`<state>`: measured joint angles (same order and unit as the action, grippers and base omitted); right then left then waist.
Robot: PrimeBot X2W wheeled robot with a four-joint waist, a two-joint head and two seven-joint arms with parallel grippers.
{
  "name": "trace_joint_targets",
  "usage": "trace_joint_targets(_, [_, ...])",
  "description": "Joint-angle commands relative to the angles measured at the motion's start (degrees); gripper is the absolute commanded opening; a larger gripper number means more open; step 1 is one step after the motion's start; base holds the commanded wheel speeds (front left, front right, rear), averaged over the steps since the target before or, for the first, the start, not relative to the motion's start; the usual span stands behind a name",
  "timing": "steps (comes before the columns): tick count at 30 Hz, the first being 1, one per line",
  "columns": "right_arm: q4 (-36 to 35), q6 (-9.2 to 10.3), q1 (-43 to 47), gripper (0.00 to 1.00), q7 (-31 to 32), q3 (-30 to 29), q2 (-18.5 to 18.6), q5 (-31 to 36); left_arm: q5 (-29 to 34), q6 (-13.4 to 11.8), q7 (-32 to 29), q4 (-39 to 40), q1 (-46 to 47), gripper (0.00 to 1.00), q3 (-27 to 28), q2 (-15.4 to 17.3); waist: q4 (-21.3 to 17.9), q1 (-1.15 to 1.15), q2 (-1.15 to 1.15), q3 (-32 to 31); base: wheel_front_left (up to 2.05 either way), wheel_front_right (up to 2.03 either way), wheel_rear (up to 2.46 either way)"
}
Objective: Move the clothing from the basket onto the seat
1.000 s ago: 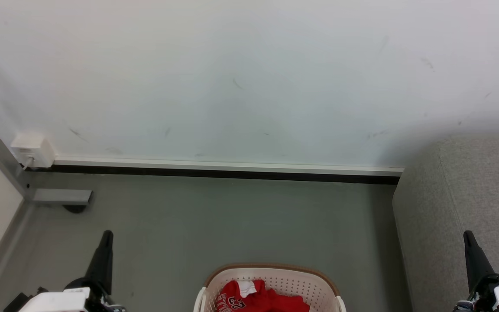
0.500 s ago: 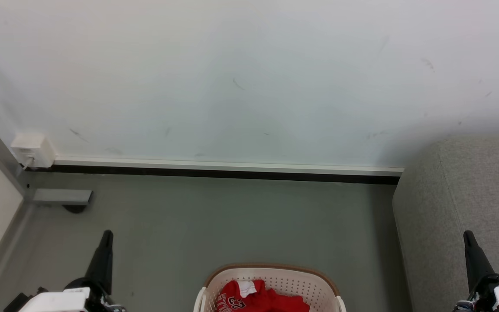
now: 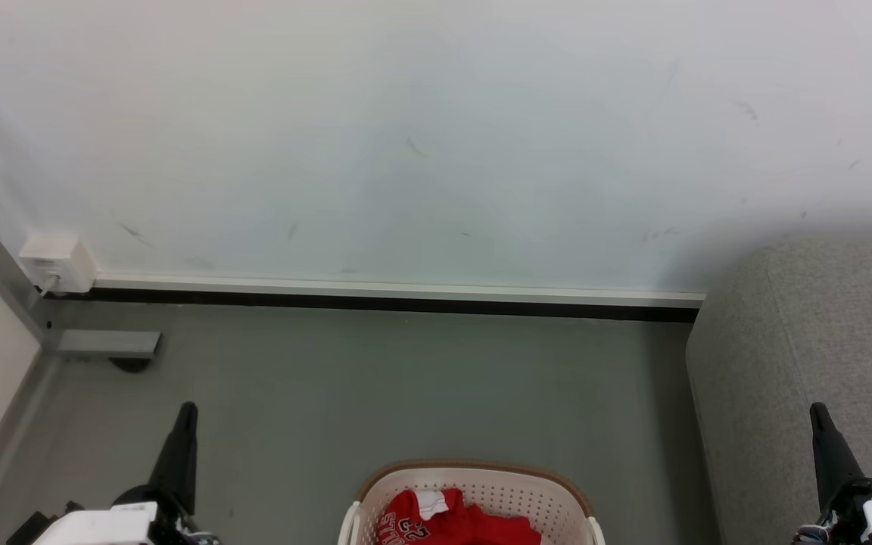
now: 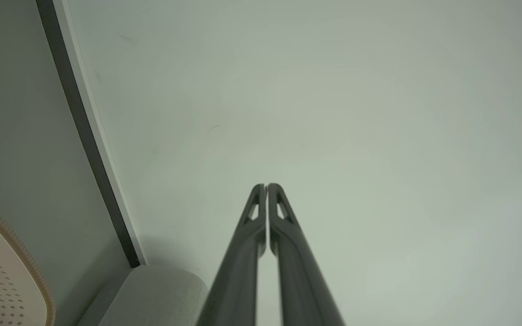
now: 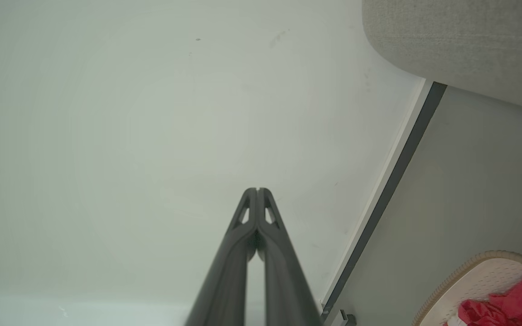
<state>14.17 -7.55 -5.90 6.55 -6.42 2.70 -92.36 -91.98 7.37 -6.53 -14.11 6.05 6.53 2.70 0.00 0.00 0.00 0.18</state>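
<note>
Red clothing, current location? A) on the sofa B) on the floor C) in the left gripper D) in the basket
D: the clothing lies inside the basket, and the left gripper and right gripper are both apart from it, jaws shut.

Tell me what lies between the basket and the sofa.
Only bare grey floor separates the basket from the sofa, seen in the head view.

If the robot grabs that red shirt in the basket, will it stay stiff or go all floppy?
Probably floppy: the red jersey lies crumpled in folds inside the laundry basket, so it should droop and dangle. It looks like thin cloth, so likely light.
</note>
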Motion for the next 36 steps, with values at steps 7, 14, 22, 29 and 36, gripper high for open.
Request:
trace_joint_targets(7, [-0.3, 0.14, -0.8, 0.0, 0.1, -0.2, 0.4, -0.1, -0.8, 0.3, -0.2, 0.2, 0.4, 0.0, 0.1, 0.4, 0.0, 0.0, 0.0, 0.0, 0.0, 0.0, 0.0])
trace_joint_targets(14, [-0.3, 0.14, -0.8, 0.0, 0.1, -0.2, 0.4, -0.1, -0.8, 0.3, -0.2, 0.2, 0.4, 0.0, 0.1, 0.4, 0.0, 0.0, 0.0, 0.0, 0.0, 0.0, 0.0])
trace_joint_targets(22, [-0.3, 0.14, -0.8, 0.0, 0.1, -0.2, 0.4, -0.1, -0.8, 0.3, -0.2, 0.2, 0.4, 0.0, 0.1, 0.4, 0.0, 0.0, 0.0, 0.0, 0.0, 0.0, 0.0])
trace_joint_targets(29, [-0.3, 0.14, -0.8, 0.0, 0.1, -0.2, 0.4, -0.1, -0.8, 0.3, -0.2, 0.2, 0.4, 0.0, 0.1, 0.4, 0.0, 0.0, 0.0, 0.0, 0.0, 0.0, 0.0])
trace_joint_targets(36, [0.0, 0.0, 1.3, 1.0, -1.3, 0.6, -0.2, 0.5, 0.6, -0.1, 1.5, -0.7, -0.5, 1.0, -1.5, -0.2, 0.0, 0.0, 0.0, 0.0, 0.0, 0.0, 0.0])
